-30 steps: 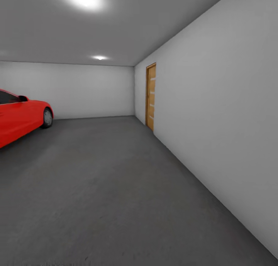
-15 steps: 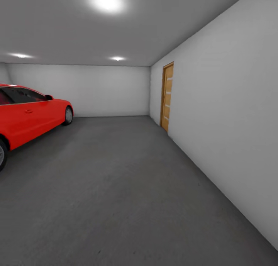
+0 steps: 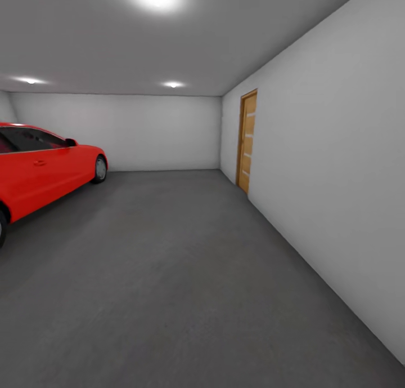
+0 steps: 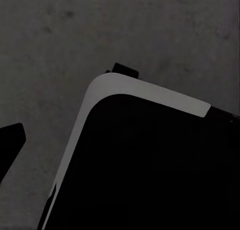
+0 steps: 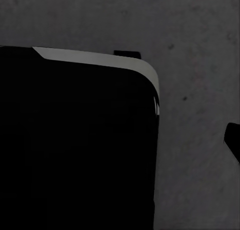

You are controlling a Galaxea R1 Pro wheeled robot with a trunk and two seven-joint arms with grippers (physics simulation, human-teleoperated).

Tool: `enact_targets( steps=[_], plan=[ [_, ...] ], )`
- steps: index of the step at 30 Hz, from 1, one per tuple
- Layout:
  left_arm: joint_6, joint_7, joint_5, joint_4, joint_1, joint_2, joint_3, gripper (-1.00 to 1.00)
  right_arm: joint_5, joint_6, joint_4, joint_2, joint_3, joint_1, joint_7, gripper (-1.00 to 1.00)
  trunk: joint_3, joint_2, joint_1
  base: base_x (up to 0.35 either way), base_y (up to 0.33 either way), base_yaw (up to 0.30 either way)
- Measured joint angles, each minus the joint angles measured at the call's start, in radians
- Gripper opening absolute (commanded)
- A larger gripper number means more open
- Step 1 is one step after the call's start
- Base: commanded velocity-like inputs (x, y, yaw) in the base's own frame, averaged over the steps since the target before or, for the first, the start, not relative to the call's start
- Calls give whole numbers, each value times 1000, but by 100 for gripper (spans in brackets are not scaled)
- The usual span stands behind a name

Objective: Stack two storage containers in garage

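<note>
Place: the garage, seen from the head view, with pale grey walls (image 3: 332, 168) and a dark grey concrete floor (image 3: 169, 275).
Landmarks: a red car (image 3: 39, 171) stands at the left; a wooden door (image 3: 247, 141) sits in the right-hand wall, well apart from the car.
Storage containers: neither can be made out here, so I cannot say where they are.
Wrist views: each looks down at rough concrete floor (image 4: 60, 44) past a dark rounded body with a pale edge (image 4: 145, 92); likely part of the robot's own base.
End effectors: small dark tips show at the edges of the wrist pictures, too little to tell whether either end effector is released, clenched or grasping anything.
Step in hand: judged as travel through the garage, either choosing a drop spot or heading to the door.
Doing it well: keep to the open lane between car and right wall, steer early toward the door or an open floor patch, and hold the arms tucked while rolling.
</note>
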Motion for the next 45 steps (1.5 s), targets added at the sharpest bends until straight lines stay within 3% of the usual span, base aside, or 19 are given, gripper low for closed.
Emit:
enact_targets(
  steps=[45],
  plan=[
    [0,0,-3,0,0,-1,-5,100,-2,2,0,4,-1,0,1,100,0,0,0,324,0,27]
  ],
)
